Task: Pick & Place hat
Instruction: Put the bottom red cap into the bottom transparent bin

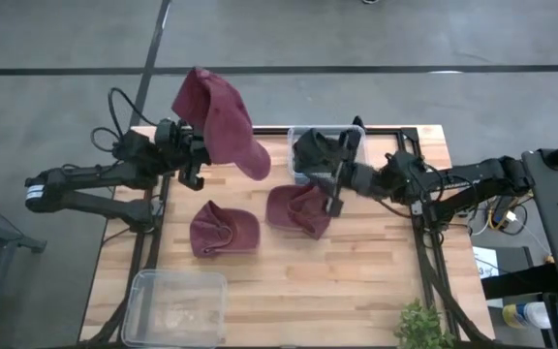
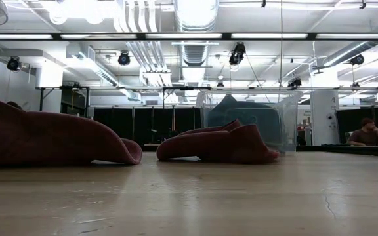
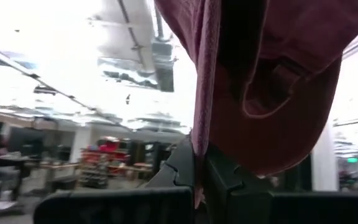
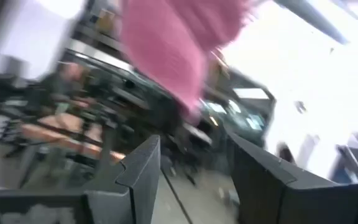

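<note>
while the left pincer [image 1: 184, 145] hangs above the far left part of the wooden surface [image 1: 356, 281], it pinches a maroon hat [image 1: 219, 121] by its cloth, fingers pressed together on the fabric. the left wrist view shows the hat [image 3: 272, 87] draped over the two dark fingers [image 3: 185, 165], with its strap and inner band turned toward the camera. in the high view the lifted hat spreads out from the left pincer toward the clear bin [image 1: 303, 136] at the far edge of the surface, its lower brim hanging just beside the bin's left wall.

the right pincer [image 1: 335, 189] sits in front of the clear bin, its fingers spread apart, right over a second maroon hat [image 1: 298, 208] that lies on the surface. the fingers do not touch that hat. the right wrist view shows the two dark fingers [image 4: 135, 174] standing apart, with a blurred pink shape beyond them.

a third maroon hat [image 1: 224, 230] lies on the surface, to the left of the second hat and farther from the bin. the bin holds a dark cloth item [image 1: 320, 150]. an empty-looking clear tray [image 1: 174, 308] rests at the near left corner of the surface, well apart from the bin. a small green plant [image 1: 422, 328] shows at the near right edge. in the low view a person [image 2: 367, 133] sits far behind the surface.
</note>
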You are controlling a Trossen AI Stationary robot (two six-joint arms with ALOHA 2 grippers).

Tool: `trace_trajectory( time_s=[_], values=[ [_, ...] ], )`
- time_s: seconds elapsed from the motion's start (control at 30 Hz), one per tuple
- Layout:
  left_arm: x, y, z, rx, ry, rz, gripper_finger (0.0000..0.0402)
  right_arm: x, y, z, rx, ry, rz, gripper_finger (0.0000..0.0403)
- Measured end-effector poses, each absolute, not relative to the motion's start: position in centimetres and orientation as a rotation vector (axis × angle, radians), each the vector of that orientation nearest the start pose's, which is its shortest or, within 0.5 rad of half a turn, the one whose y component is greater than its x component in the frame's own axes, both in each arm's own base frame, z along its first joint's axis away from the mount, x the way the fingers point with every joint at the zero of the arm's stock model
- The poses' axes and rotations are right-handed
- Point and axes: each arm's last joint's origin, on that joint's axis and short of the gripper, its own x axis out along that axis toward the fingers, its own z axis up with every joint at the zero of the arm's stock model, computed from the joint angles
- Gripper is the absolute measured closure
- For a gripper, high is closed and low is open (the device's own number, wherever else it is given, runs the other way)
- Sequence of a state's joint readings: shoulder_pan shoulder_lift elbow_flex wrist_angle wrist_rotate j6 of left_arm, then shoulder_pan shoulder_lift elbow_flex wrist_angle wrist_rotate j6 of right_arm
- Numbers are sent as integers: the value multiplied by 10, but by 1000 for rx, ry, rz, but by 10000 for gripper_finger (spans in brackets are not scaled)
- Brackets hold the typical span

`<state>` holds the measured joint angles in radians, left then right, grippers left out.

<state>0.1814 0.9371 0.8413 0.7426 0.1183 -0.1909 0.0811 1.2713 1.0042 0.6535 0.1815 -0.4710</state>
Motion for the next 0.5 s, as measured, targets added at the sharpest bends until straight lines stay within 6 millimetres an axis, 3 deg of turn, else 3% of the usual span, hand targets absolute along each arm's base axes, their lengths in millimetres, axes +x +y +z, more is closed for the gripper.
trace_trajectory(
  time_s=[0.2,0.5],
  values=[
    [201,33,407,-124,-631,-14,395,294,20,378,-534,-363,-146,238],
    [214,35,402,-134,-605,-32,395,337,20,361,-651,-307,-299,256]
  ],
)
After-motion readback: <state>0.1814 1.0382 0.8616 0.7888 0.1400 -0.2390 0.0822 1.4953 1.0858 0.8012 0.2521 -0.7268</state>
